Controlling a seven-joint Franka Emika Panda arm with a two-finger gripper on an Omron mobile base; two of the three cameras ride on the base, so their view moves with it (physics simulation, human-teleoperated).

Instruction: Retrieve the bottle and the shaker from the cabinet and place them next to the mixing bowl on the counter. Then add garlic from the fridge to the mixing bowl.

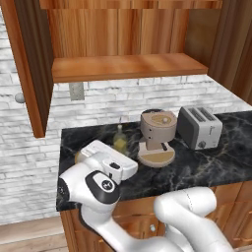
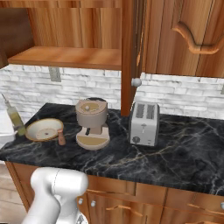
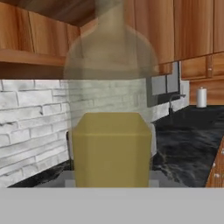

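Observation:
A clear glass bottle point(image 3: 111, 131) with yellow oil in its lower half stands close in front of the hand camera. My gripper point(image 1: 118, 150) is shut on the bottle point(image 1: 119, 139), and its fingertips are hidden behind the bottle. In the right base view the bottle point(image 2: 14, 116) is upright at the counter's far left, just left of the tan mixing bowl point(image 2: 43, 129). Whether it rests on the counter or hangs just above it, I cannot tell. A small brown shaker point(image 2: 61, 138) stands on the counter right beside the bowl. The garlic and the fridge are out of view.
A tan coffee machine point(image 1: 157, 135) and a silver toaster point(image 1: 199, 127) stand on the black marble counter point(image 1: 206, 167) to the right. Above is the open cabinet's bare shelf point(image 1: 128, 66), its door point(image 1: 29, 69) swung out at the left.

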